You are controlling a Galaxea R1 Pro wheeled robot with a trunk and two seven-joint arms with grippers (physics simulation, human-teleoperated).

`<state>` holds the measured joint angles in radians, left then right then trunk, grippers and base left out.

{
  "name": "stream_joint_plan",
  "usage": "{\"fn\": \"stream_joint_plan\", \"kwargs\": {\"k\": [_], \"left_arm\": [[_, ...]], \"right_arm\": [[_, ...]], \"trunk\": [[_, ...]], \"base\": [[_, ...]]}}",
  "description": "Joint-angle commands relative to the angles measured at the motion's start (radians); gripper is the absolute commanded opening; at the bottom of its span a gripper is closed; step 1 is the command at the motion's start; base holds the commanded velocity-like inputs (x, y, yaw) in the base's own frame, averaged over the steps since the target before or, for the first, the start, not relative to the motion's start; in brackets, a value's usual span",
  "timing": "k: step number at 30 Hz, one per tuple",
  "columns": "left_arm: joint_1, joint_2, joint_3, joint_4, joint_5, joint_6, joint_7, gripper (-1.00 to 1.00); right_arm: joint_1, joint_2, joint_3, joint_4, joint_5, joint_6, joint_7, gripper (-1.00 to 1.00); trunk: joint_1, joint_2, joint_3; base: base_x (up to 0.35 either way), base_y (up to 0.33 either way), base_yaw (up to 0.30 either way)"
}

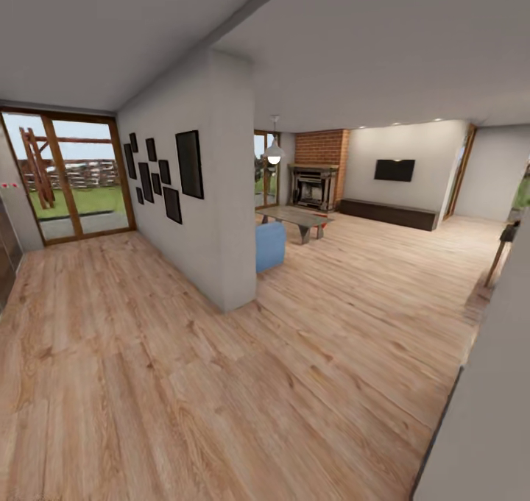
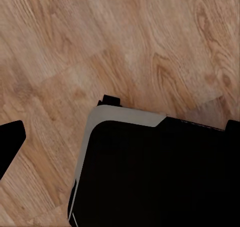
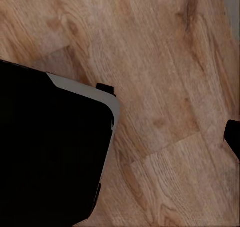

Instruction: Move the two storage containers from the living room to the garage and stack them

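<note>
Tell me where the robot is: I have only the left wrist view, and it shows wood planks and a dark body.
Observer: The head view looks into the living room, with a brick column at its far end.
Operator: What else marks that room?
Observer: A black TV hangs on the cream wall beside the column.
Operator: Anything closer to the robot?
Observer: A white partition wall carrying dark picture frames stands ahead, and the end of a blue sofa shows just past it.
</note>
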<state>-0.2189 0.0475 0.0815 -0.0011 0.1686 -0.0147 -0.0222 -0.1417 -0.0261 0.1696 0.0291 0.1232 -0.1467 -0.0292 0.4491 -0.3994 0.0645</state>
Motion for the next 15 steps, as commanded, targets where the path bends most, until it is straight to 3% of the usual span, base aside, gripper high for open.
{"fn": "stream_joint_plan", "kwargs": {"k": [1,7,15], "left_arm": [[0.000,0.000,0.007,0.001,0.004,-0.002,-0.002,1.00],[0.000,0.000,0.007,0.001,0.003,-0.002,-0.002,1.00],[0.000,0.000,0.007,0.001,0.003,-0.002,-0.002,1.00]], "right_arm": [[-0.001,0.000,0.001,0.003,0.010,-0.005,-0.003,1.00],[-0.001,0.000,0.002,0.003,0.010,-0.006,-0.003,1.00],[-0.001,0.000,-0.001,0.003,0.005,-0.010,-0.003,1.00]], "trunk": [[0.001,-0.001,0.000],[0.001,-0.001,0.000],[0.001,-0.001,0.000]], "base": [[0.323,0.000,0.277],[0.323,0.000,0.271],[0.323,0.000,0.035]]}}
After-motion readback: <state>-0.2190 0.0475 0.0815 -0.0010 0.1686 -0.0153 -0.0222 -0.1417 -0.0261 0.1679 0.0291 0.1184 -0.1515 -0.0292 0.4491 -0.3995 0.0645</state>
